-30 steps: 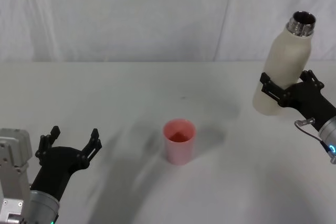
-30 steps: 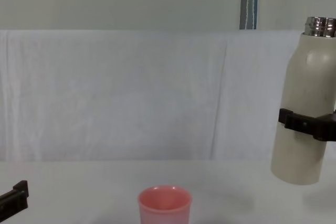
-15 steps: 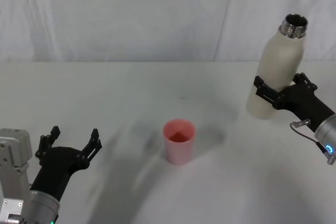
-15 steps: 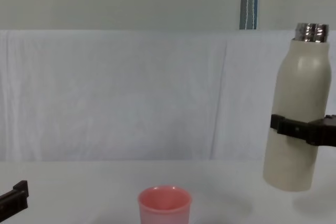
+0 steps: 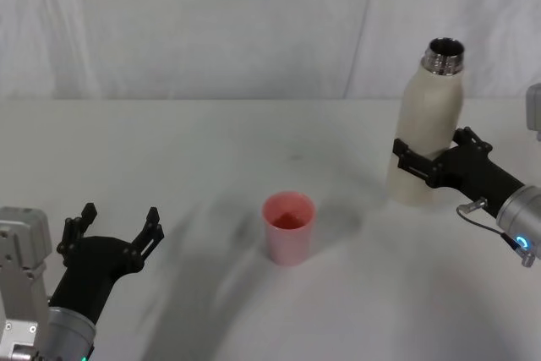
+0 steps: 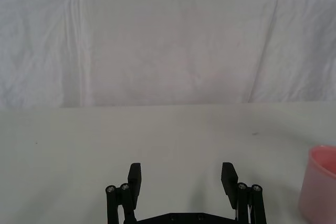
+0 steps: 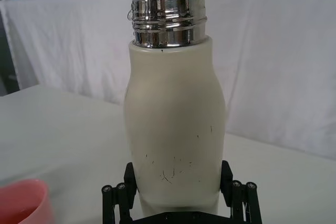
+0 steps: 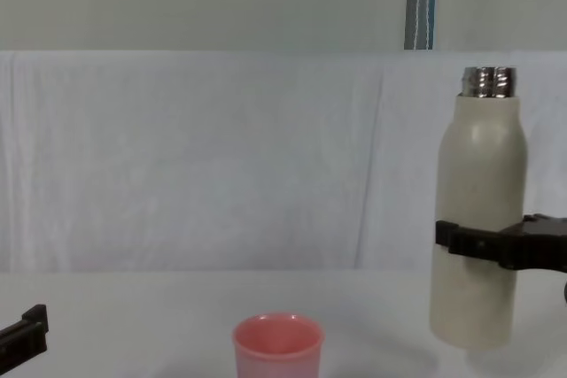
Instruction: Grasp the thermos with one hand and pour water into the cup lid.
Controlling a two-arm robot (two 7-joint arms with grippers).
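White cloth backdrop [image 5: 186, 23] fills the upper half of the head view; below it a pale table [image 5: 169, 150] runs across the frame.

Thermos [image 5: 427, 124]: at the right of the head view, upright, uncapped, its steel neck open at the top. The chest view puts its base just above the table surface, so it appears lifted; contact with the table cannot be ruled out.

Right gripper [image 5: 429, 166]: enters from the lower right and is clamped around the lower body of the thermos, one finger on each side, as the right wrist view confirms.

Left gripper [image 5: 112, 227]: at the lower left of the head view, low over the table, fingers spread with nothing between them, well apart from both task items. Judged idle.

Cup lid [image 5: 289, 227]: centre of the head view, slightly below the middle, standing upright on the table, mouth up, well to the left of the thermos. Its contents cannot be determined.

Progress assessment: the grasp and the pouring are done. Outstanding: setting the thermos down on the table and letting go. No tilt and no stream of water are visible. Task judged at a late stage.
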